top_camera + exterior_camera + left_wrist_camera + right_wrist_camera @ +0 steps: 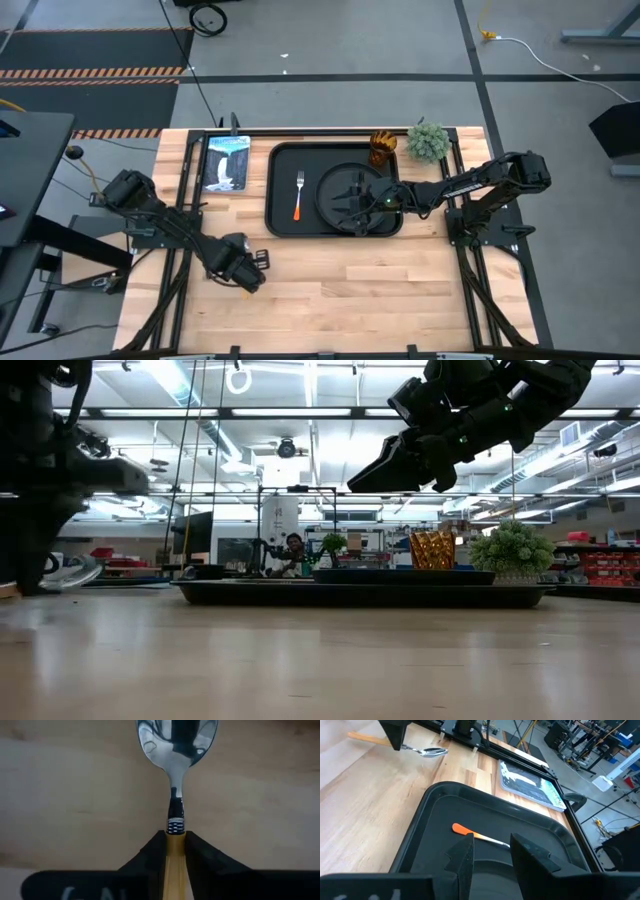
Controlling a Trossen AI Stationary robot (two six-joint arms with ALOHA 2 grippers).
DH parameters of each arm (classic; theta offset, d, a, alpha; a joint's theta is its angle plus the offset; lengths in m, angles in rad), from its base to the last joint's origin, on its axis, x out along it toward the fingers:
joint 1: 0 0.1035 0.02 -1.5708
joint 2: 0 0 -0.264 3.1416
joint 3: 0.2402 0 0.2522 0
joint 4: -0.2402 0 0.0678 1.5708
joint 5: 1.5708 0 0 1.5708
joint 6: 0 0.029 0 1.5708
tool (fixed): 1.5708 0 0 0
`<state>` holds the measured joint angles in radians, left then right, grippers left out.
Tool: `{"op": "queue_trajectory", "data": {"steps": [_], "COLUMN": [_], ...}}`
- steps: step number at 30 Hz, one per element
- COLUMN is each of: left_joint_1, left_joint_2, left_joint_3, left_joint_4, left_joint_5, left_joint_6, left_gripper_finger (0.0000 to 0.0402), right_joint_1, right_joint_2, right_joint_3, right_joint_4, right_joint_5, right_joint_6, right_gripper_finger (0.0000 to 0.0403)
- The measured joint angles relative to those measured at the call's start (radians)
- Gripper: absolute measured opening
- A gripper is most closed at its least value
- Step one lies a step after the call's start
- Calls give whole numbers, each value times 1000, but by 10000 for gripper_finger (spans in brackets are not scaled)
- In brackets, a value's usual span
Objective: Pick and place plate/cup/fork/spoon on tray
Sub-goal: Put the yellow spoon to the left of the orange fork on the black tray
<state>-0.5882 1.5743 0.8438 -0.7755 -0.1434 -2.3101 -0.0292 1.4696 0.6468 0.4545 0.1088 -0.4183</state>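
Spoon held over wooden table.
The spoon [176, 780] is clamped at its yellow-orange handle by the left gripper [175, 851]; the silver bowl is pointed away.

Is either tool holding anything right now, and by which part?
The left tool is shut on the spoon, gripping its yellow-orange handle just behind the metal neck. The right tool is open above the plate, holding nothing.

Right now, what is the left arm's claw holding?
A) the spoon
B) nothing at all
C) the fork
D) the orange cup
A: the left wrist view shows the left gripper shut on the yellow handle of the spoon, above the wooden table, while the fork lies on the tray and the cup stands at the tray's far edge.
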Motion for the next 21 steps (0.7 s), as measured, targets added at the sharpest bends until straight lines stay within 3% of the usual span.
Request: {"op": "queue_trajectory", "data": {"steps": [11,17,21], "left_joint_1": [148,306,438], "left_joint_2": [-105,-157,-162], "left_joint_3": [0,1,1], "left_joint_4": [-1,24,137], "left_joint_5": [-189,-245,-240], "left_joint_6": [192,425,644], "left_gripper_finger": [66,67,67], "right_joint_1": [0,0,0], "right_joint_2": [0,0,0], "right_joint_3": [0,0,0], "right_joint_4": [17,23,23], "right_joint_5": [-2,-5,-6], "right_joint_6": [-1,-2,-2], "right_gripper_finger": [134,134,134]}}
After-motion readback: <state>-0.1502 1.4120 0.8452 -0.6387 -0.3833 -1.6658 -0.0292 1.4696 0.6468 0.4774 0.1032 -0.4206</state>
